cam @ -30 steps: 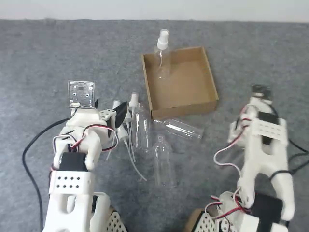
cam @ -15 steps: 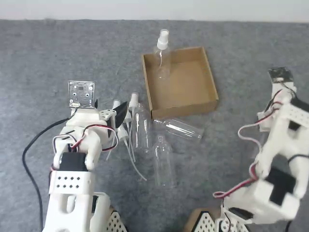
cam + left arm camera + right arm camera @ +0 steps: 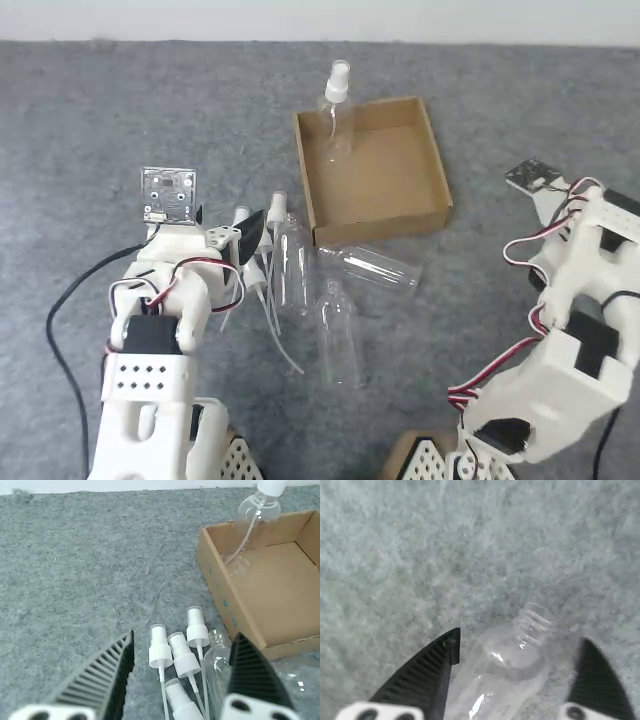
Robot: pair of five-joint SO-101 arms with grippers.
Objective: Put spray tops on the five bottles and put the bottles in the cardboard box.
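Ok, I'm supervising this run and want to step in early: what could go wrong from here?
The right gripper is open astride a clear uncapped bottle lying on its side; it may roll or slip as the jaws close. The left gripper is open over bunched, long-tubed spray tops; it might catch two or snag one.

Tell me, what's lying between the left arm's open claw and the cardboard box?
In the left wrist view, loose spray tops and a clear bottle lie on the carpet between the left gripper and the cardboard box.
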